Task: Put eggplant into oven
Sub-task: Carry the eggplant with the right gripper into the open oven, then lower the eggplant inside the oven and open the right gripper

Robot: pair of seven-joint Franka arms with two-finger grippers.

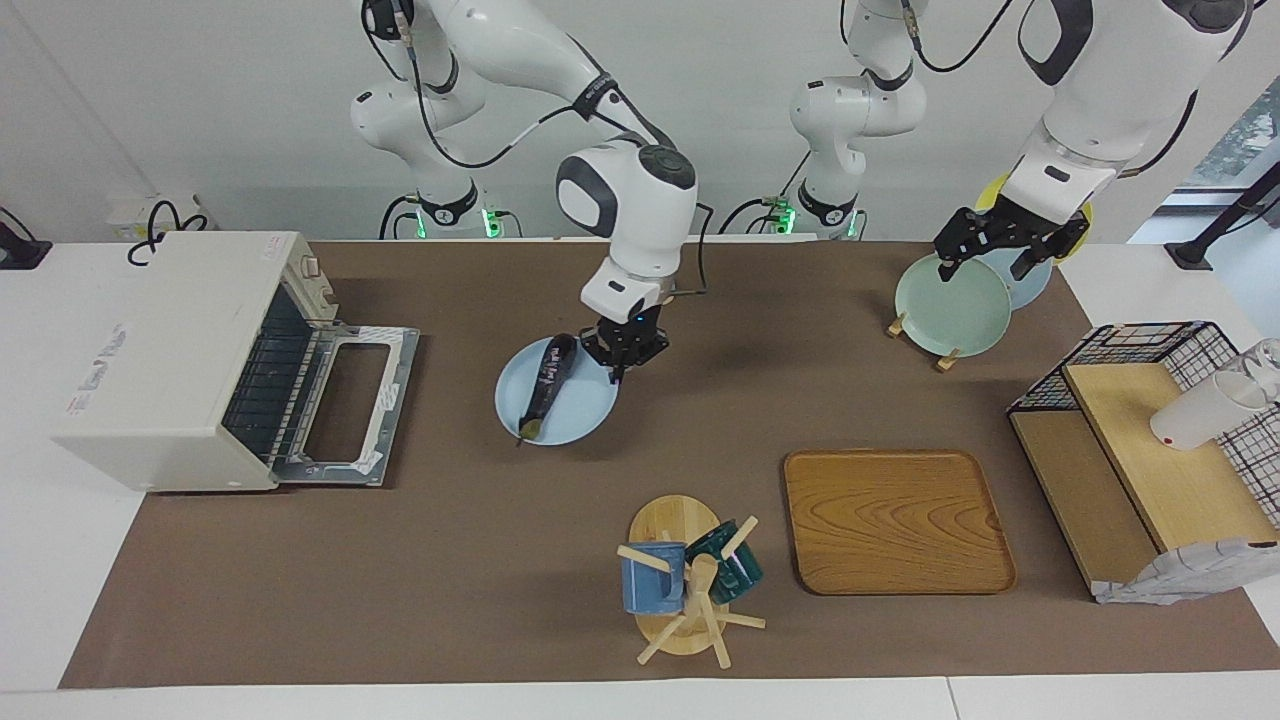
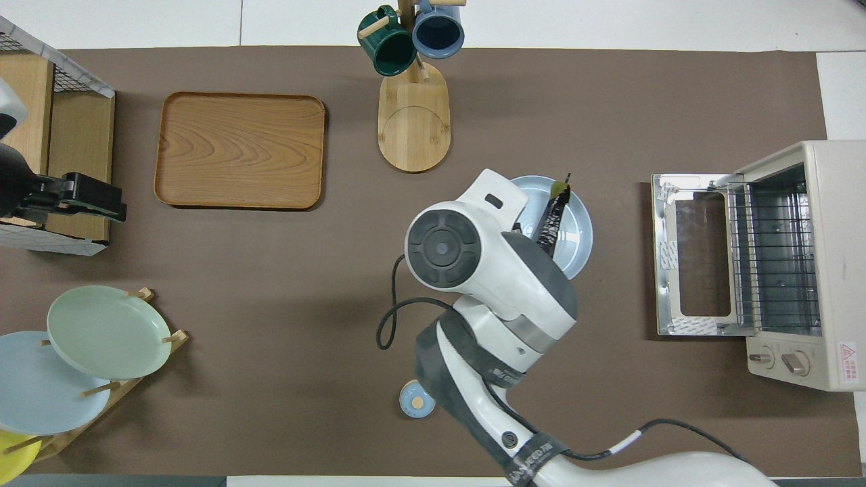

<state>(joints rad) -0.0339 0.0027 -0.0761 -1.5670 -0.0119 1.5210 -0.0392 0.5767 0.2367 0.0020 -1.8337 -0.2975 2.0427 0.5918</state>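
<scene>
Right tool (image 1: 622, 362) pinches one plate (image 1: 575, 418) carrying one eggplant (image 1: 546, 384); left tool (image 1: 992, 252) wide, high over the table.

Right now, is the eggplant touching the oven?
Apart. Facing view: eggplant lies on the blue plate, with bare mat between plate and oven door.
</scene>
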